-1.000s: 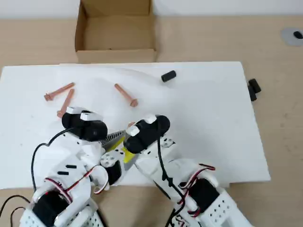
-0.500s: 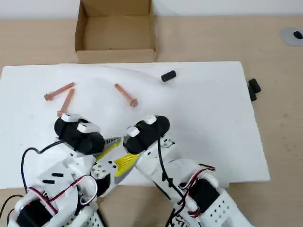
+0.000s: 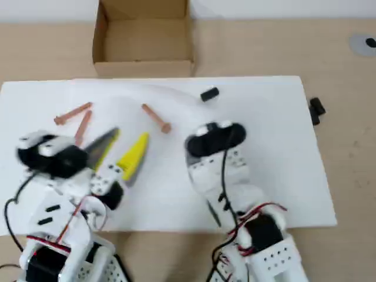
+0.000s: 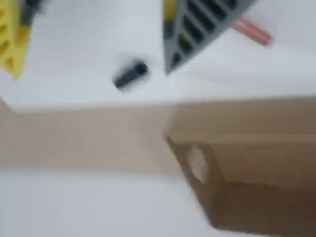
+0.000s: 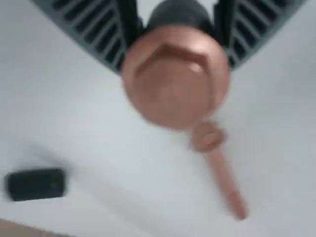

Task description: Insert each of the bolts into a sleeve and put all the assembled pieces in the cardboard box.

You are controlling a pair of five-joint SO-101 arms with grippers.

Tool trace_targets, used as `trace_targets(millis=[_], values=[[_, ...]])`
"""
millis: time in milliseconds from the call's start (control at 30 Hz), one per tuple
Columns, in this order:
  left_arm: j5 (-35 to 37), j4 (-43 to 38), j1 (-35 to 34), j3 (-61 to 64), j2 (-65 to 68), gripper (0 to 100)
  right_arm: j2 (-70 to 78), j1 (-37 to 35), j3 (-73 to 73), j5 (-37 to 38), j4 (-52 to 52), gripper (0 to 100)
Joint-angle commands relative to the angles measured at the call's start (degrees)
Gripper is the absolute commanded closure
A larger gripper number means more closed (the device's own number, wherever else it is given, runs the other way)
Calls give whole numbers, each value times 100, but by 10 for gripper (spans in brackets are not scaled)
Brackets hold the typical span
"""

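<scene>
Copper bolt (image 5: 175, 86) clamped in right pincer (image 5: 175, 61); left pincer (image 3: 129, 137) hovers, fingers apart.

I can see a light brown wooden table (image 3: 352, 117) with a big flat white sheet (image 3: 264, 164) lying on it. Two long copper-coloured metal bolts (image 3: 73, 113) lie close together on the sheet, just beside the grey jaw of the left gripper (image 3: 130, 134). A third bolt (image 3: 156, 118) lies just past the yellow jaw's tip. A short black sleeve (image 3: 209, 94) lies farther out that way. An open brown cardboard box (image 3: 143, 69) sits on the bare wood, far ahead of the jaws. Two more small black sleeves (image 3: 316, 107) lie on the wood, well off to the yellow jaw's side.
</scene>
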Motion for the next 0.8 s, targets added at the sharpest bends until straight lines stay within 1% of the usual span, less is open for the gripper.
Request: trace_targets(millis=[0, 67, 167, 300, 500, 667, 767], values=[[316, -607, -1011, 193, 391, 798, 1147, 286, -1437, 9, -431, 989], [343, -853, -1582, 396, 884, 799, 2158, 312, -2378, 18, -563, 989], [290, -1169, -2233, 571, 1833, 810, 3820, 312, -4022, 26, -404, 989], [-158, -1538, -2664, 484, 3064, 814, 5789, 312, -6105, 62, -290, 989], [-193, -2022, -2681, 448, 4549, 814, 8444, 321, -8989, 615, -299, 989], [-193, -2514, -2681, 466, 5262, 814, 10369, 321, -11055, 633, -255, 989], [-202, -2576, -2681, 440, 5578, 814, 11336, 321, -12066, 642, -255, 989]])
